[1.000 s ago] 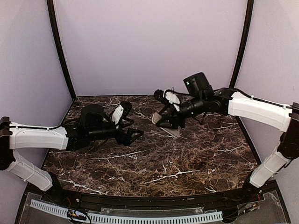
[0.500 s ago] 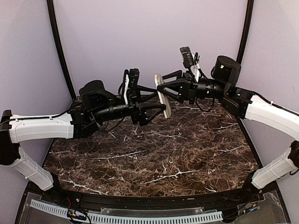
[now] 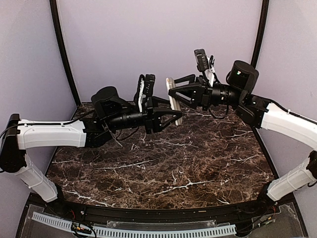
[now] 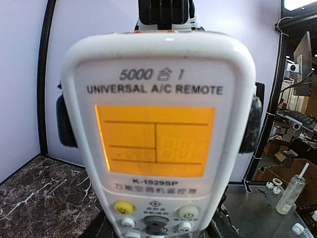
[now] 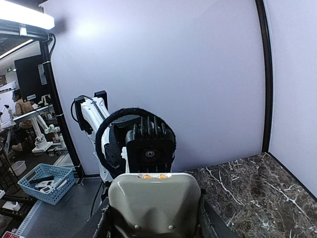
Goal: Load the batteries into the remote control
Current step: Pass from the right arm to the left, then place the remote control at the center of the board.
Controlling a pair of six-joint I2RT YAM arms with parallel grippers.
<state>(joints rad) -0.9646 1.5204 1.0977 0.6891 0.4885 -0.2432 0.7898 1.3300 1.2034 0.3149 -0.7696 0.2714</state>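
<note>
The white remote control [image 3: 174,101] hangs upright in the air between both arms, high above the table. My right gripper [image 3: 174,93] is shut on its sides from behind. The right wrist view shows its grey back [image 5: 153,203] between my right gripper's fingers [image 5: 154,225]. My left gripper [image 3: 175,115] meets its lower part from the front. In the left wrist view the remote's front [image 4: 156,74] fills the frame with its display lit orange, and my left gripper [image 4: 158,232] has dark fingers tight against both lower edges. No batteries are in view.
The dark marble table [image 3: 173,163] lies below both raised arms. Purple walls with black corner posts [image 3: 64,54] close the back and sides. A black-and-white rail [image 3: 133,230] runs along the near edge.
One second ago the remote was already held above the table in my right gripper. It has been lifted high, my left arm has risen to meet it, and both have since drifted slightly right.
</note>
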